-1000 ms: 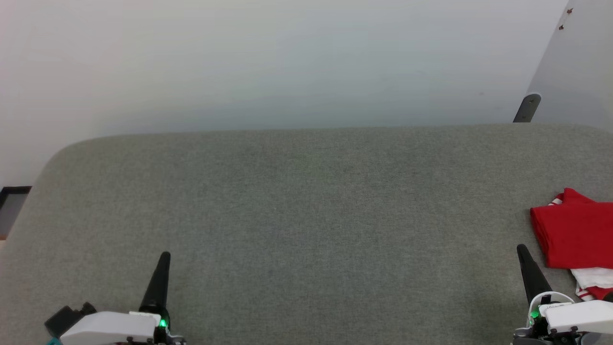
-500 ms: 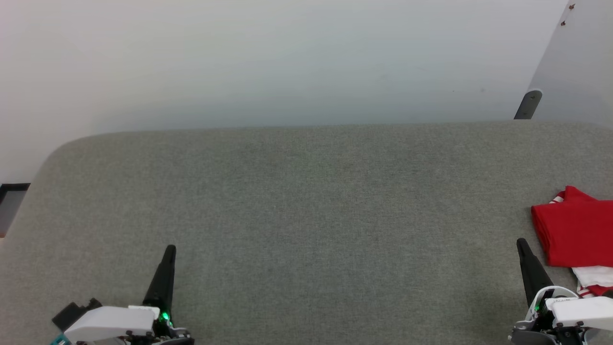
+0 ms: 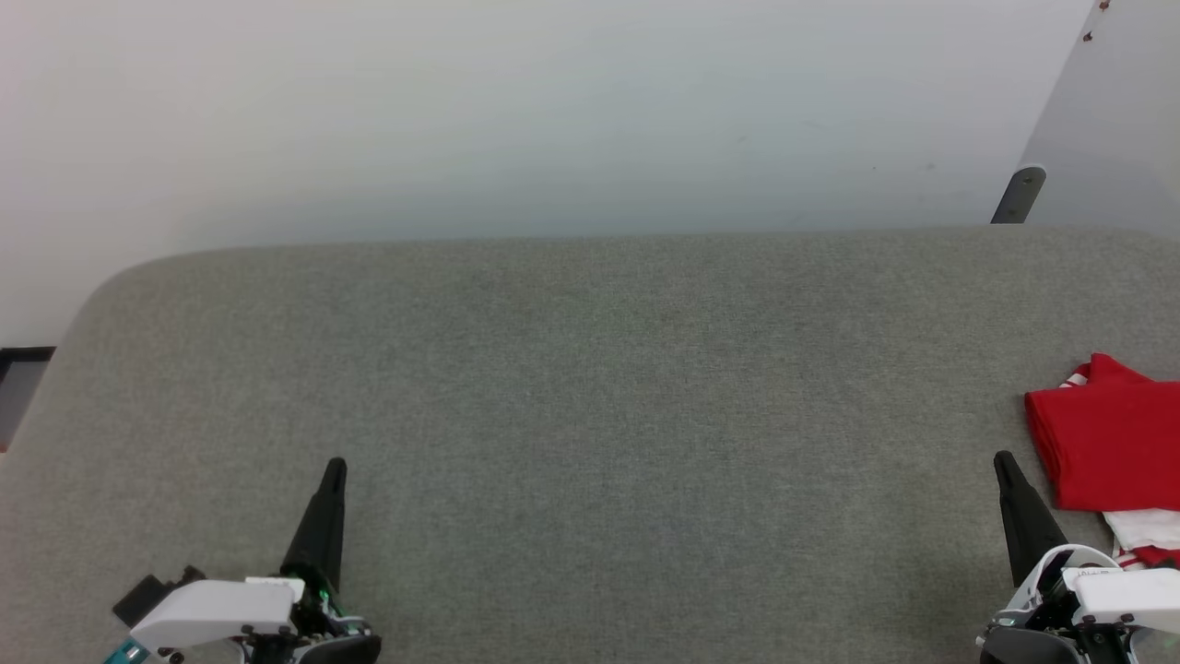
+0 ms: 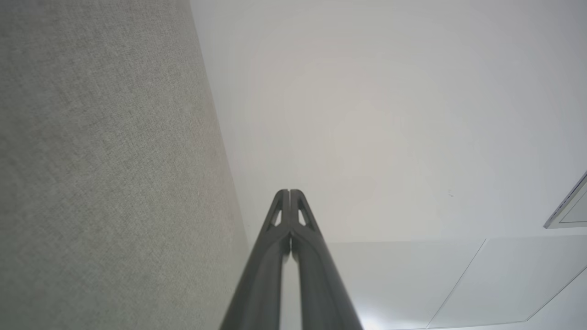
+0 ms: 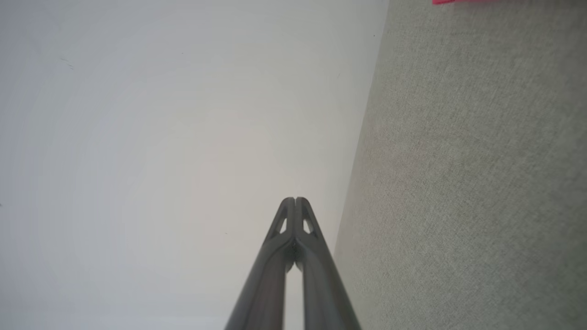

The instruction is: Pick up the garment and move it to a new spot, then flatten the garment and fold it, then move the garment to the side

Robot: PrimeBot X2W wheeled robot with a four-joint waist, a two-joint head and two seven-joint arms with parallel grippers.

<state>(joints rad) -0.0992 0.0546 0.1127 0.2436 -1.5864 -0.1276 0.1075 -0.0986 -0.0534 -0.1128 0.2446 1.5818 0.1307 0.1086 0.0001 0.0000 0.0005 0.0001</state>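
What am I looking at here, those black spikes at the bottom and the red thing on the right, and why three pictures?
It's a two-armed robot seen through its own cameras. The wide picture is from its head, looking down at a grey fabric surface. The black spikes are its grippers, each two long fingers pressed together: the left gripper at lower left, the right gripper at lower right. Both are shut and hold nothing. The other two pictures come from wrist cameras looking along those fingers. The red thing is the garment, a red shirt with white parts, lying folded at the surface's right side, close to the right gripper but apart from it.
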